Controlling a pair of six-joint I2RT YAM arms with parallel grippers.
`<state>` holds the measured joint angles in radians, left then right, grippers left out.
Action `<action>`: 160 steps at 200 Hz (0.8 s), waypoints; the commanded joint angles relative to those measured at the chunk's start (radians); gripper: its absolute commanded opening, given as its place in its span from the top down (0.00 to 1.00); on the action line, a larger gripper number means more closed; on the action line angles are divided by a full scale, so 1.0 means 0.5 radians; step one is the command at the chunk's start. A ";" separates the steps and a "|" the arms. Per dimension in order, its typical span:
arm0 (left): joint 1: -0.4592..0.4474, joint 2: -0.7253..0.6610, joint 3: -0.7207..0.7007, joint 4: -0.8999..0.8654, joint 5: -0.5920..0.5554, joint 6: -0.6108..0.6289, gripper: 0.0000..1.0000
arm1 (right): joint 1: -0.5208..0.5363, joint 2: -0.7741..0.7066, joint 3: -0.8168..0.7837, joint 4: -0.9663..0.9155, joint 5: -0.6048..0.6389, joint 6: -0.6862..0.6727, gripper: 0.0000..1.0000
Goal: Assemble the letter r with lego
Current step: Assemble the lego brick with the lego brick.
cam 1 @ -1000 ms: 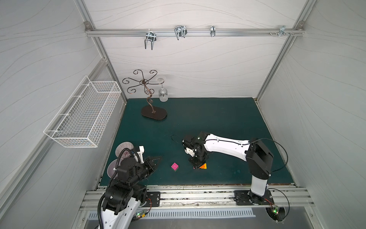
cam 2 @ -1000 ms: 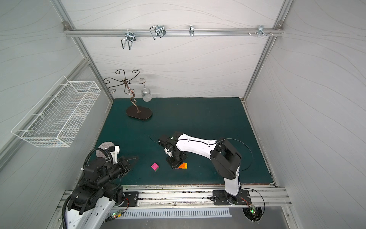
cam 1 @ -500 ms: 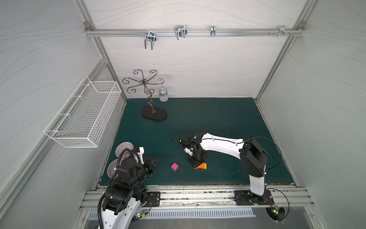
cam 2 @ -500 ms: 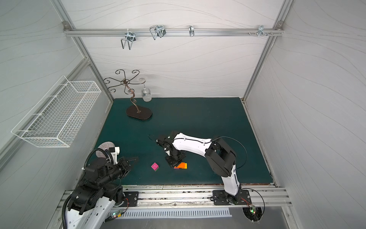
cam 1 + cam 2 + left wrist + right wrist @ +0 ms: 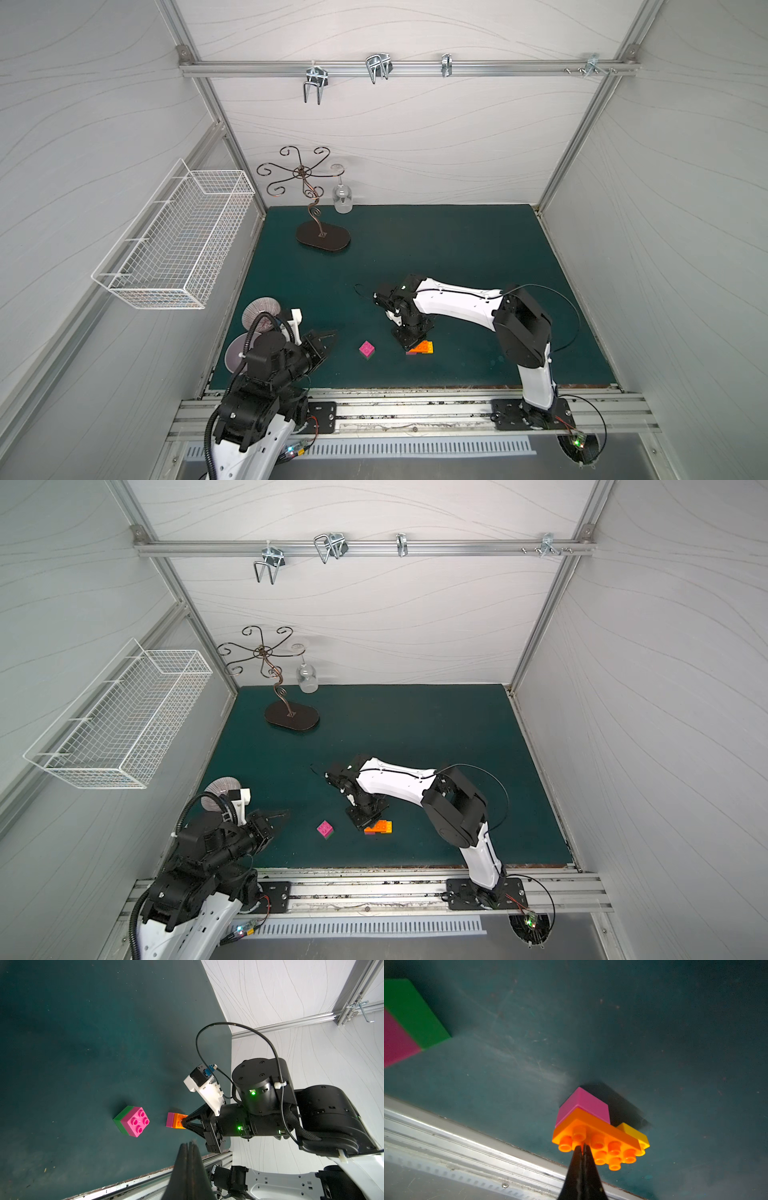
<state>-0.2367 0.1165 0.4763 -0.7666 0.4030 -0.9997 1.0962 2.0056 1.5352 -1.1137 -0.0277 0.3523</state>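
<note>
A magenta brick stacked on a green brick (image 5: pixel 367 349) (image 5: pixel 325 829) (image 5: pixel 133 1121) stands on the mat left of centre, near the front. To its right sits a second piece of lego: an orange brick (image 5: pixel 596 1136) (image 5: pixel 423 347) (image 5: pixel 379 827) joined over a magenta brick (image 5: pixel 583 1105) and a yellow brick (image 5: pixel 633 1133). My right gripper (image 5: pixel 582 1148) (image 5: pixel 411 343) (image 5: pixel 182 1122) is shut, its tips resting among the orange brick's studs. My left gripper (image 5: pixel 191 1144) (image 5: pixel 328 334) is shut and holds nothing, hovering left of the magenta-green stack.
A metal cup stand (image 5: pixel 322 239) with a hanging glass (image 5: pixel 342 199) stands at the back left. A wire basket (image 5: pixel 178 245) hangs on the left wall. The metal rail (image 5: pixel 467 1147) along the table's front edge runs close to the orange piece.
My right arm's wrist and elbow have swung slightly left while its shut tips stayed on the orange brick. The left arm and the bricks have not moved.
</note>
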 commanded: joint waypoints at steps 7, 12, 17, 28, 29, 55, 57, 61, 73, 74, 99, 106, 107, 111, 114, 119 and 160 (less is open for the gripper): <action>-0.004 -0.034 0.035 0.019 -0.019 0.014 1.00 | 0.039 0.114 0.039 -0.024 0.018 0.020 1.00; -0.004 -0.037 0.035 0.015 -0.022 0.014 1.00 | 0.043 0.131 0.043 -0.023 0.019 0.018 1.00; -0.005 -0.037 0.035 0.015 -0.021 0.014 1.00 | 0.047 0.143 0.049 -0.022 0.022 0.016 1.00; -0.005 -0.040 0.032 0.012 -0.021 0.014 1.00 | 0.059 0.168 0.064 -0.036 0.039 0.018 1.00; -0.005 -0.040 0.032 0.012 -0.021 0.014 1.00 | 0.061 0.171 0.064 -0.037 0.041 0.019 1.00; -0.005 -0.044 0.025 0.013 -0.018 0.014 1.00 | 0.103 0.236 0.108 -0.095 0.110 0.019 1.00; -0.005 -0.043 0.023 0.012 -0.020 0.014 1.00 | 0.107 0.240 0.111 -0.106 0.119 0.019 1.00; -0.005 -0.043 0.021 0.011 -0.018 0.014 1.00 | 0.110 0.251 0.118 -0.121 0.138 0.022 1.00; -0.007 -0.046 0.019 0.011 -0.019 0.012 1.00 | 0.126 0.287 0.133 -0.165 0.194 0.028 1.00; -0.006 -0.047 0.018 0.010 -0.018 0.012 1.00 | 0.128 0.290 0.134 -0.169 0.200 0.029 1.00; -0.005 -0.063 0.014 0.004 -0.021 0.008 1.00 | 0.142 0.334 0.142 -0.229 0.298 0.046 1.00; -0.004 -0.067 0.012 -0.001 -0.025 0.008 1.00 | 0.148 0.347 0.139 -0.234 0.317 0.050 1.00; -0.004 -0.069 0.011 -0.001 -0.026 0.007 1.00 | 0.148 0.347 0.139 -0.233 0.318 0.048 1.00; -0.004 -0.073 0.011 -0.001 -0.025 0.005 1.00 | 0.151 0.352 0.136 -0.232 0.318 0.053 1.00; -0.005 -0.076 0.008 -0.001 -0.026 0.004 1.00 | 0.151 0.354 0.131 -0.231 0.319 0.053 1.00; -0.005 -0.081 0.008 0.000 -0.028 0.002 1.00 | 0.153 0.357 0.125 -0.223 0.319 0.056 1.00; -0.005 -0.081 0.017 -0.006 -0.032 0.005 1.00 | 0.153 0.296 0.122 -0.203 0.324 0.064 1.00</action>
<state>-0.2367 0.0849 0.4744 -0.7891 0.3988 -1.0012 1.1687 2.0956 1.6463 -1.2179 0.1204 0.3664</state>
